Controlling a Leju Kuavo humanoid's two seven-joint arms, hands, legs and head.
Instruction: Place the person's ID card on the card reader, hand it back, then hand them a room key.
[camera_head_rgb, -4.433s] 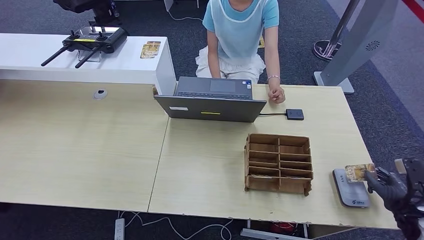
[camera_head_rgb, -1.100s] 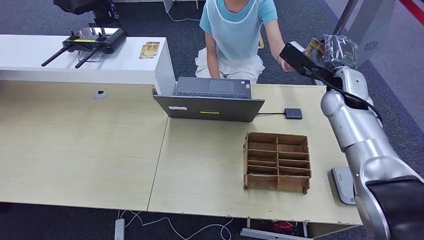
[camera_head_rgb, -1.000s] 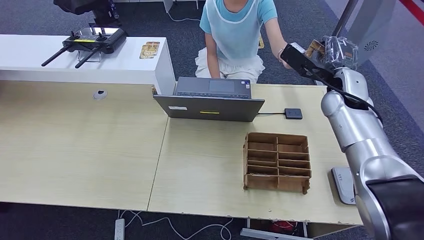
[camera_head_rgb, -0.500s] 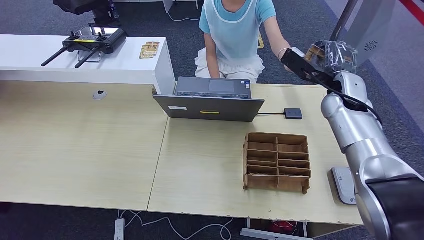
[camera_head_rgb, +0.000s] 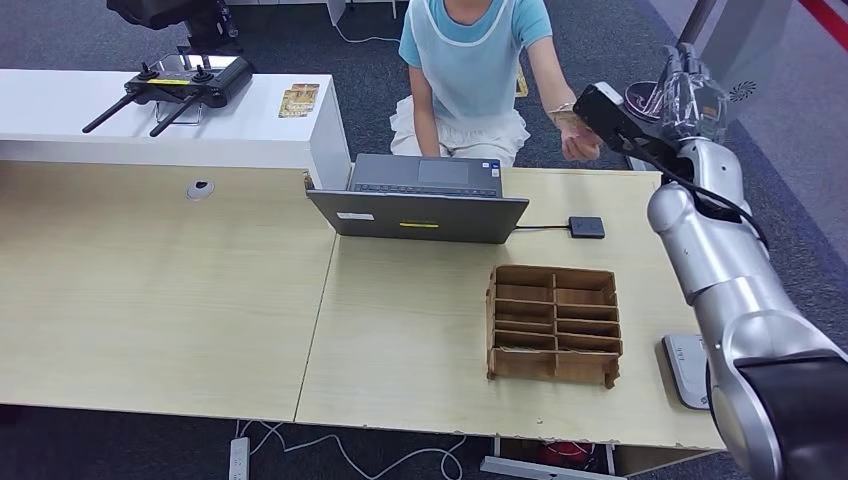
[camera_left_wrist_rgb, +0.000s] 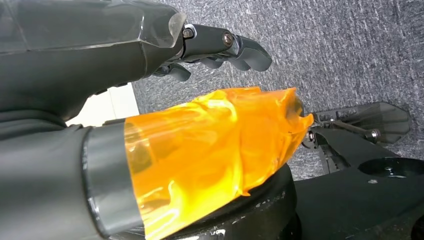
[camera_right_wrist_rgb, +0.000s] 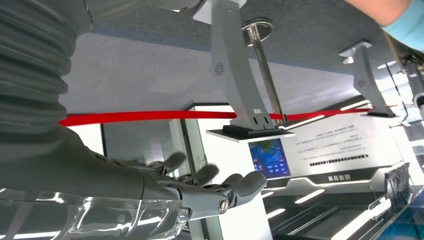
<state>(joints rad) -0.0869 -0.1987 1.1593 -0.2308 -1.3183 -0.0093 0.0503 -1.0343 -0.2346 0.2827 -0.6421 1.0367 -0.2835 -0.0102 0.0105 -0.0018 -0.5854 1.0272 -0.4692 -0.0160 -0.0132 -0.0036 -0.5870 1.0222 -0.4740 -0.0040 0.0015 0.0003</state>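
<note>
I am holding my right hand (camera_head_rgb: 690, 95) up beyond the desk (camera_head_rgb: 420, 330), fingers spread and empty. The person's hand (camera_head_rgb: 577, 143) is gripping the ID card (camera_head_rgb: 568, 122) beside it. My left hand (camera_left_wrist_rgb: 150, 55) is hanging loose, grasping nothing.

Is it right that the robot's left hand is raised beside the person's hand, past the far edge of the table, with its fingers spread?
Not quite: it is the right hand, not the left. The head view shows the arm coming in on the robot's right, raised beside the person's hand past the far edge of the table, fingers spread.
</note>
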